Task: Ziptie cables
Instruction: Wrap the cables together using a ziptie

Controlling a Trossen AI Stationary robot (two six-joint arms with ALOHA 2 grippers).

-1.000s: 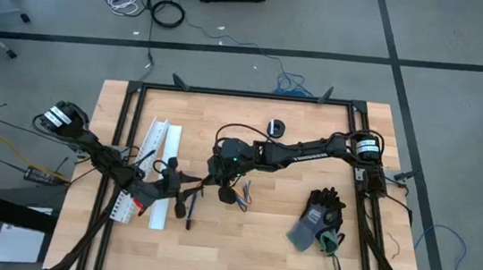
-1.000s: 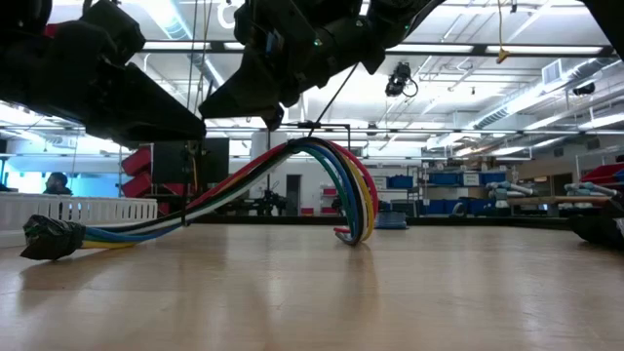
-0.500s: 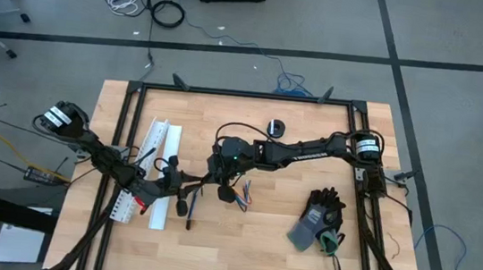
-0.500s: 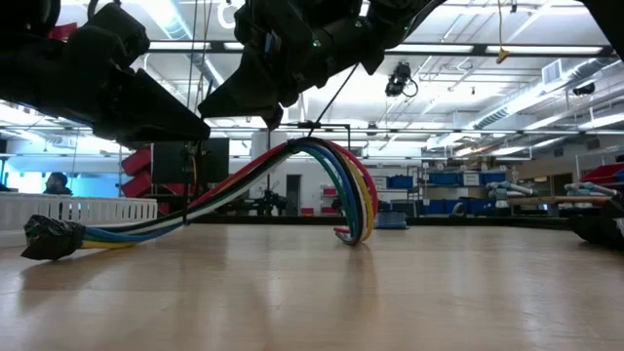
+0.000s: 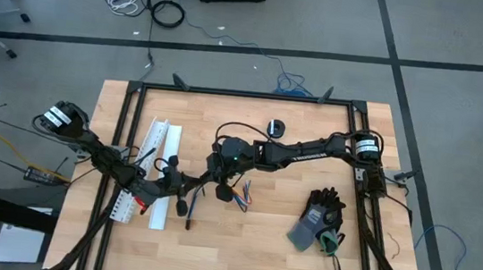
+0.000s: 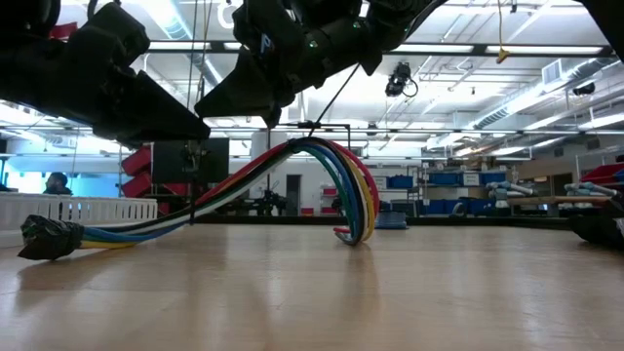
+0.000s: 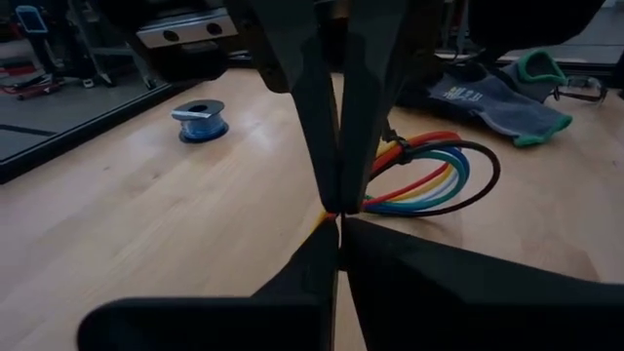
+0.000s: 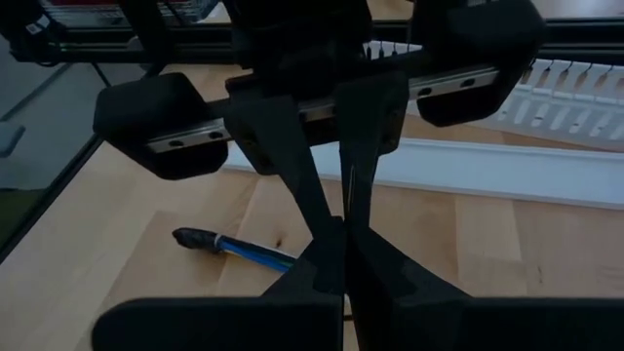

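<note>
While one cables (image 6: 322, 161) bundle arches, two grippers close.

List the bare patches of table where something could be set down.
Free: the front strip of the table, below the cables and left of the glove; also the back edge right of the blue spool. Crowded: mid-left, around the white channel and both grippers.

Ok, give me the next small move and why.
Probably draw the left hand slowly away from the right hand. Both are shut, tip to tip, by the arched cables. Whatever thin thing they pinch cannot be made out, but pulling might tighten it.
</note>
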